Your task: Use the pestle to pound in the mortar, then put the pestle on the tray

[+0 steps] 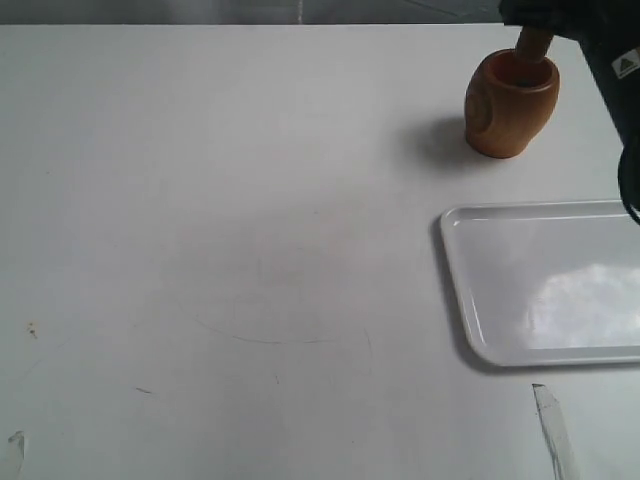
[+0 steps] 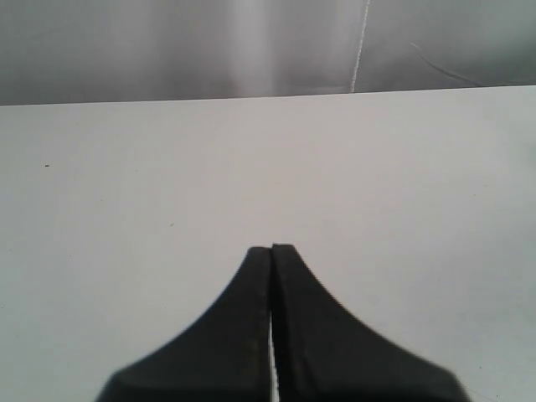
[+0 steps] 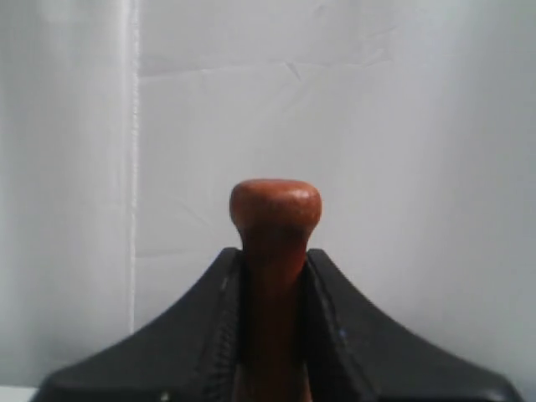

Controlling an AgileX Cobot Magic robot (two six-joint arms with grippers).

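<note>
Pestle (image 3: 275,209) was clamped at its neck in your R gripper (image 3: 274,258), lower end above the mortar (image 1: 510,110) beneath it for pounding; L gripper (image 2: 272,249) closed, empty.

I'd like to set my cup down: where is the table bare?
Everything left of the mortar and tray is bare table; the tray's floor is bare too. Crowded only at the mortar, where the right gripper holds the pestle.
</note>
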